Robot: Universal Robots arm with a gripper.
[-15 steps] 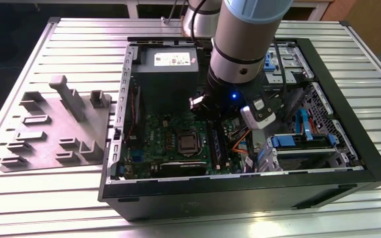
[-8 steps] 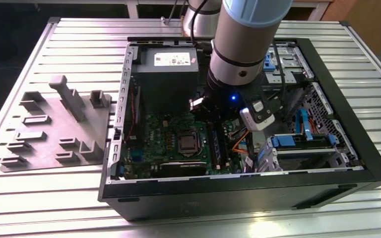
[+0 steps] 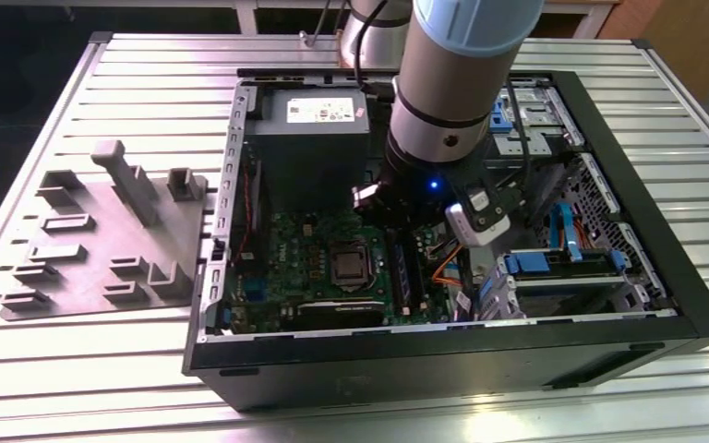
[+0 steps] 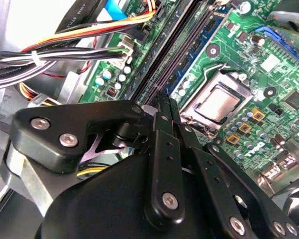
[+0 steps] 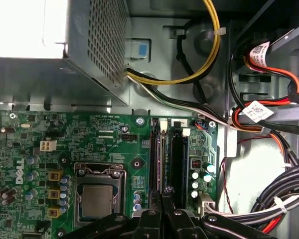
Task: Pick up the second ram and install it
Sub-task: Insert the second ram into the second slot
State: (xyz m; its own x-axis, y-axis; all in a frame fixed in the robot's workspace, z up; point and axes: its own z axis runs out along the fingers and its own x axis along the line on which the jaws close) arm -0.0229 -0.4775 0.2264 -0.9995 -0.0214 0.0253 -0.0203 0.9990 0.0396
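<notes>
Over the motherboard [image 5: 114,144] — fingers [image 5: 168,200] pinched shut on the second ram [image 5: 161,159], edge-on; its long axis runs from them toward the far power supply [image 5: 89,45].

the hand [image 5: 163,195] hides one end of the ram slots [image 5: 170,159].

Grey fixture tray [image 3: 84,268] beside an open computer case [image 3: 453,360] on a slatted metal table [image 3: 84,388]

Slatted metal table [image 3: 84,388] with grey fixture tray [image 3: 84,268] beside open black computer case [image 3: 453,362].
</notes>
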